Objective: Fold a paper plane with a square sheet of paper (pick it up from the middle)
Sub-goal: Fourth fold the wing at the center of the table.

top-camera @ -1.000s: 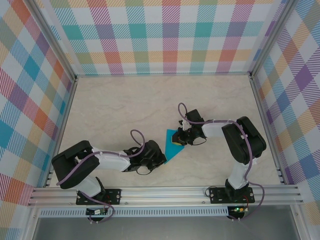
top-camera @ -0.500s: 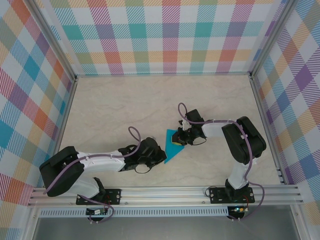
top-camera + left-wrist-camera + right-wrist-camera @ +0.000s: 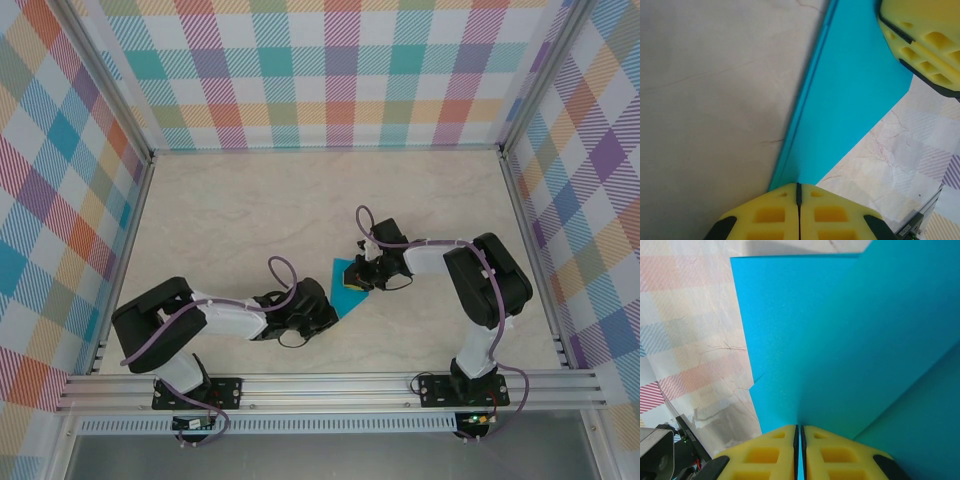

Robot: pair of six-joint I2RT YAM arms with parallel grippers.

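Left gripper (image 3: 798,192) has swung its elbow out and back and now sits closer to the right gripper (image 3: 800,436), covering the near tip of the teal paper sheet (image 3: 346,300). Its pads are clenched with the tip running into their seam; can't tell if it's nipped or just pressed. Right gripper is unmoved, resting on the sheet's other end with its fingers slightly apart. The sheet spans from there to the left gripper, creased narrower. Looks mid-fold, no plane yet.

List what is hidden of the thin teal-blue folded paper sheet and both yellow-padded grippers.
- Top external: the thin teal-blue paper sheet has its middle under the right gripper and its near tip under the left gripper.
- Left wrist: whether the shut yellow pads pinch that tip; they cover it.
- Right wrist: the sheet's outline, cut off by the top and right edges.
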